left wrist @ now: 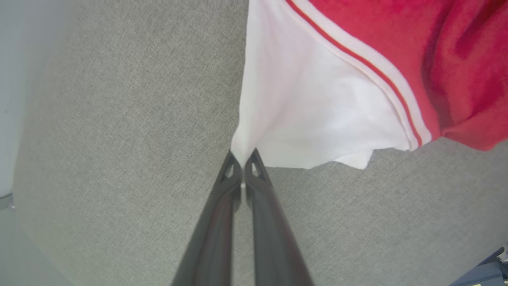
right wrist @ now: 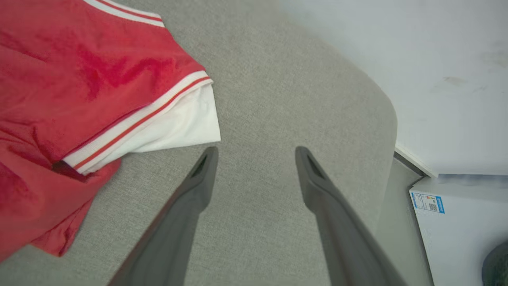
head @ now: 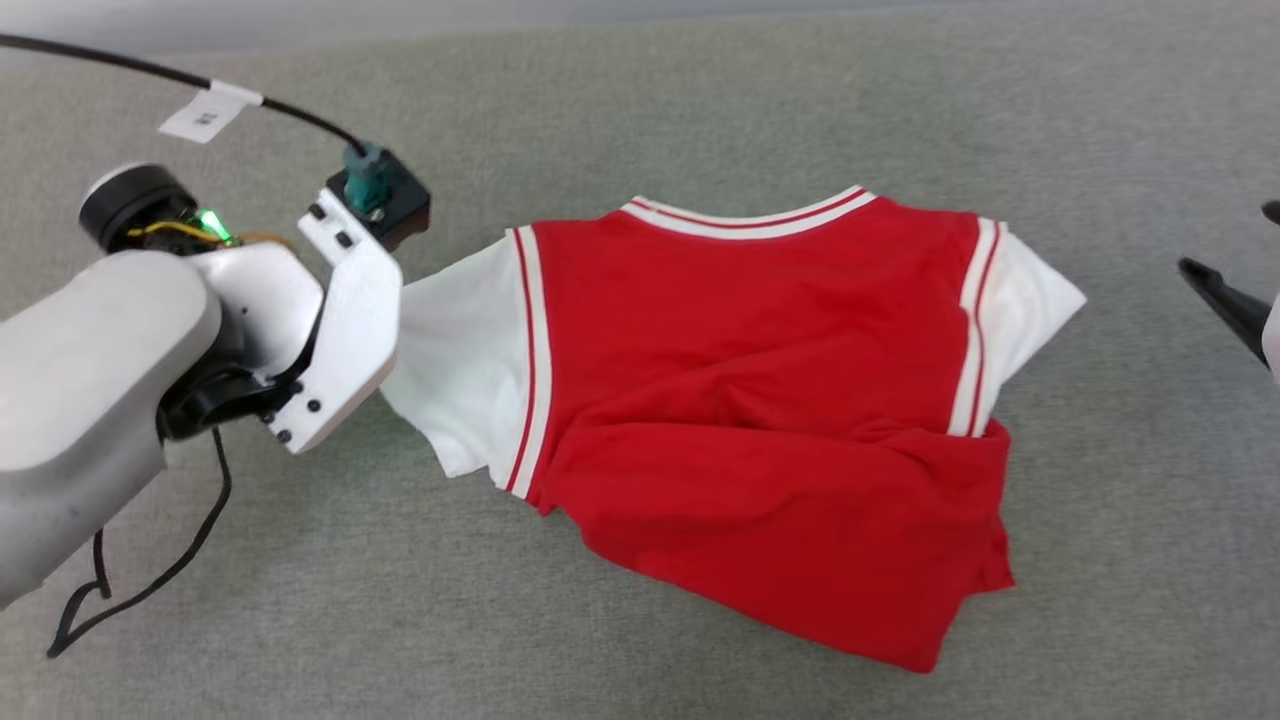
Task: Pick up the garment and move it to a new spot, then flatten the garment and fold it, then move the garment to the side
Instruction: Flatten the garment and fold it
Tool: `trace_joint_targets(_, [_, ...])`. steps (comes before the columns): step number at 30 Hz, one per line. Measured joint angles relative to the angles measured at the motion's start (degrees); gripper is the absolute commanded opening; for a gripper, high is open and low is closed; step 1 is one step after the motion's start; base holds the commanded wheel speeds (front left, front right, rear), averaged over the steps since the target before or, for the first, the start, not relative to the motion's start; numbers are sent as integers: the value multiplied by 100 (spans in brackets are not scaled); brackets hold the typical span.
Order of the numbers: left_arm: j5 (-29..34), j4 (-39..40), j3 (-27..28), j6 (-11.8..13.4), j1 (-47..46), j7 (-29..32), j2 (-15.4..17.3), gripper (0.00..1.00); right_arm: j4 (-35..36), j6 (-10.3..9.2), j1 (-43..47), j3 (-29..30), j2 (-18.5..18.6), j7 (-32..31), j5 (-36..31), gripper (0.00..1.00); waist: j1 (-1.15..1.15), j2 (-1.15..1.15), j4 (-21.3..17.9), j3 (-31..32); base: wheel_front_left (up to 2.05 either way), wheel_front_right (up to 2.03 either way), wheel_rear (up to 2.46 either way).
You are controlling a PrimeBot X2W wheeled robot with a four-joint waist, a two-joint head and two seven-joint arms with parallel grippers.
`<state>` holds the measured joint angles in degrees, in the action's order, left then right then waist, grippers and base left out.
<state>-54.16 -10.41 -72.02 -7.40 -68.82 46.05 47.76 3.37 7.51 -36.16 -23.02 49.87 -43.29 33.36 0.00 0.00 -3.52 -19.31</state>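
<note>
The garment (head: pixel 760 400) is a red shirt with white sleeves and striped trim. It lies on the grey fabric surface (head: pixel 700 120), collar to the far side and lower hem bunched up toward me. In the left wrist view my left gripper (left wrist: pixel 242 157) is shut on the edge of one white sleeve (left wrist: pixel 309 115). From the head camera, that arm's wrist (head: pixel 340 320) covers its fingers at the sleeve's (head: pixel 455 350) outer edge. My right gripper (right wrist: pixel 256 153) is open and holds nothing. It hovers just beside the other white sleeve (right wrist: pixel 178 127), and it also appears at the head view's right edge (head: pixel 1228 238).
A black cable (head: pixel 150 580) loops on the surface under my left arm, and another with a white tag (head: pixel 210 112) runs to the wrist camera. The surface's rounded edge (right wrist: pixel 391 115) lies beyond my right gripper, with pale floor and a white labelled box (right wrist: pixel 456 226) past it.
</note>
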Motion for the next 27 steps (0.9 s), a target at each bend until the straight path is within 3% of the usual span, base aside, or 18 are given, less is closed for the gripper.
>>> trace_joint_targets(4, [93, 29, -5, 0, -119, -64, -115, 0, -301, 1, -506, -524, 199, -894, 466, 100, 0, 0, 130, -198, 0, 0, 0])
trace_joint_targets(9, [197, 93, -16, 0, -333, -181, -212, 0, -765, 1, -924, -720, 170, -1594, 822, 100, 0, 0, 295, -482, 0, 0, 0])
trace_joint_targets(16, [300, 152, -54, 0, -587, -274, -349, 0, -1301, 1, -1113, -757, -138, -1677, 906, 100, 1, 0, 519, -898, 0, 0, 0])
trace_joint_targets(24, [299, 97, -112, 0, -678, -365, -387, 0, -1510, -2, -1079, -1035, -179, -1484, 1022, 100, 0, 0, 613, -1171, 0, 0, 0])
trace_joint_targets(25, [296, 90, -113, 0, -678, -370, -378, 0, -1510, -3, -1079, -1072, -177, -1406, 1048, 55, 0, 0, 599, -1171, 0, 0, 0])
trace_joint_targets(26, [280, 79, -115, 0, -678, -371, -374, 0, -1510, -3, -1080, -1111, -176, -1329, 1058, 0, 0, 0, 584, -1167, 0, 0, 0])
trace_joint_targets(27, [257, 60, -121, 0, -678, -379, -369, 0, -1508, -3, -1084, -1157, -182, -1282, 1080, 0, 0, 0, 568, -1157, 0, 0, 0])
